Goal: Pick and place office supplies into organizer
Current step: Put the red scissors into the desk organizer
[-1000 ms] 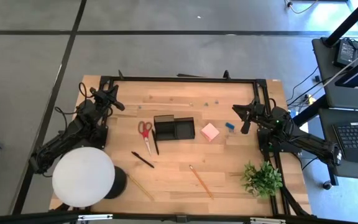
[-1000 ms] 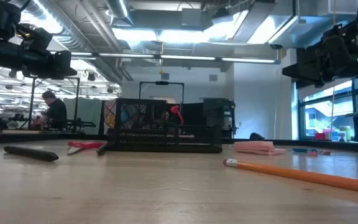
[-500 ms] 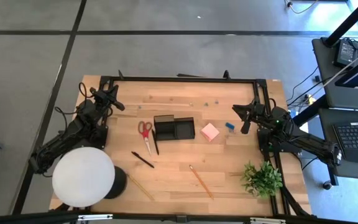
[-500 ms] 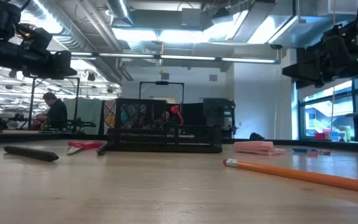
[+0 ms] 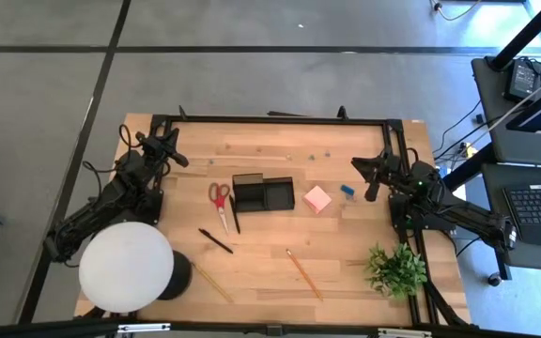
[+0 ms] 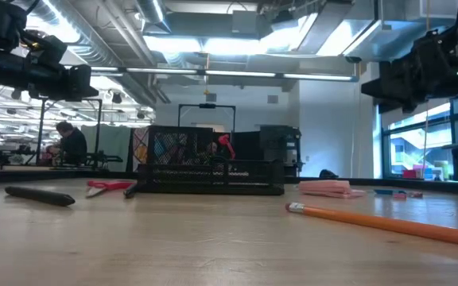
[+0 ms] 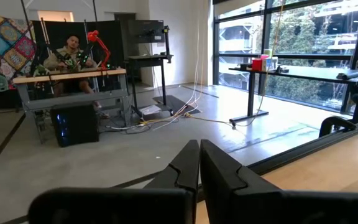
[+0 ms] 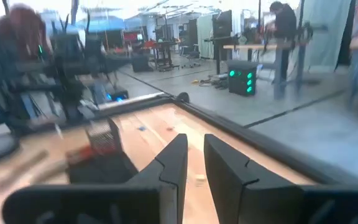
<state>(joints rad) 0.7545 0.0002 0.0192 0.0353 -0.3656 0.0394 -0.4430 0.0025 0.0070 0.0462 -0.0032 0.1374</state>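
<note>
The black organizer [image 5: 263, 193] stands at the table's middle. Red-handled scissors [image 5: 220, 202] lie to its left, with a black pen [image 5: 236, 216] beside them. To the organizer's right lie a pink note block [image 5: 317, 199] and a small blue piece [image 5: 347, 191]. Another black pen [image 5: 216, 241] and two pencils [image 5: 303, 274] [image 5: 212, 282] lie nearer the front. My left gripper [image 7: 199, 144] is shut and hovers level at the far left [image 5: 172, 155]. My right gripper [image 8: 195, 138] hovers level at the right [image 5: 360, 167], a narrow gap between its fingers, and is empty.
A large white round lamp [image 5: 126, 266] stands at the near left corner and a green plant [image 5: 395, 269] at the near right. A black frame rail [image 5: 280, 120] runs along the far edge. Bare wood shows between the organizer and the front edge.
</note>
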